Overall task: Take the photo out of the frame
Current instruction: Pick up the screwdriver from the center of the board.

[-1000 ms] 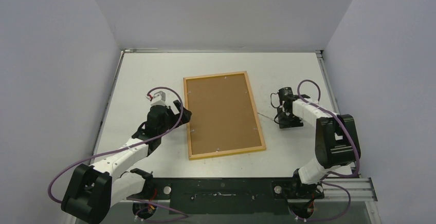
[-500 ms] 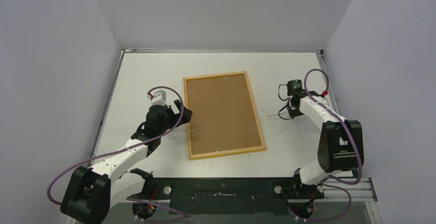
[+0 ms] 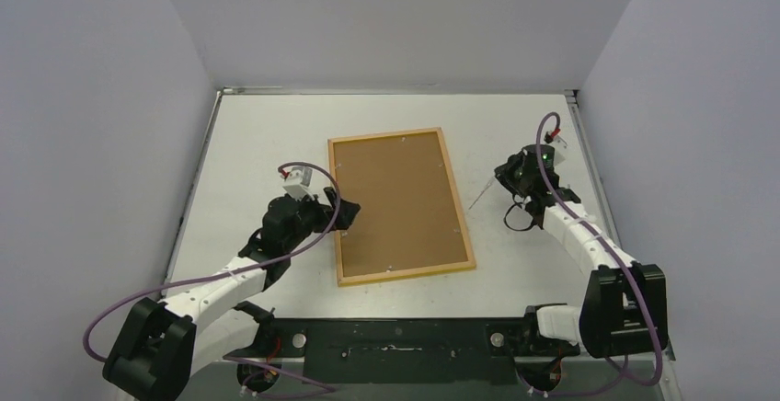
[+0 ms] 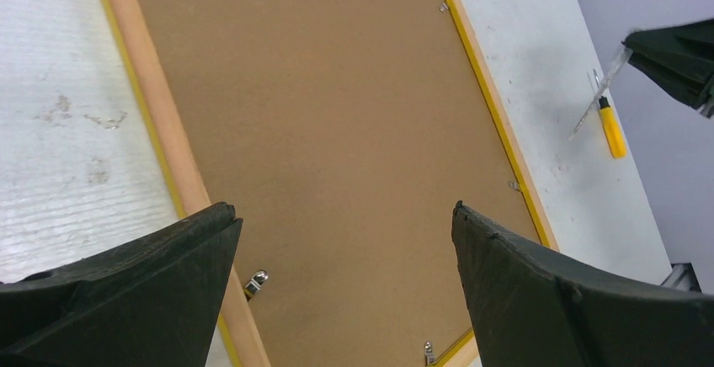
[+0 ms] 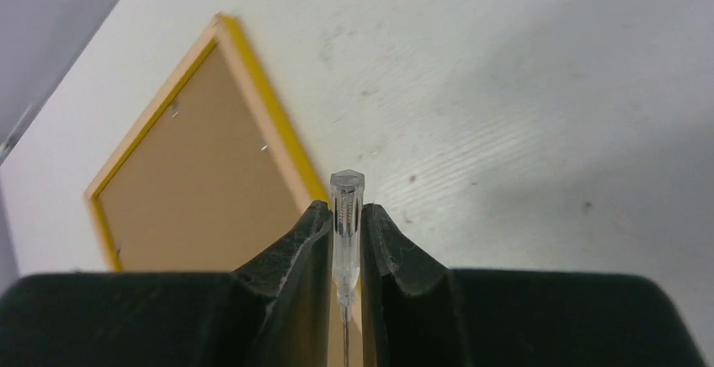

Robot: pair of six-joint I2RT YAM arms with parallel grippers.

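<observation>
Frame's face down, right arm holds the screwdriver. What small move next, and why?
Probably bring the right gripper toward the frame so the screwdriver tip meets the nearest metal tab on its right rim. The frame lies back-up with tabs along the rim, the screwdriver is clamped but off to the side, and the left gripper hovers open above the backing.

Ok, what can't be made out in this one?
- The photo: no view shows it; the frame lies face down and its backing covers it.
- The screwdriver tip: right wrist view, cut off at the bottom edge between the fingers of the right tool.
- The tabs: too small in the top external view to tell if turned.
</observation>
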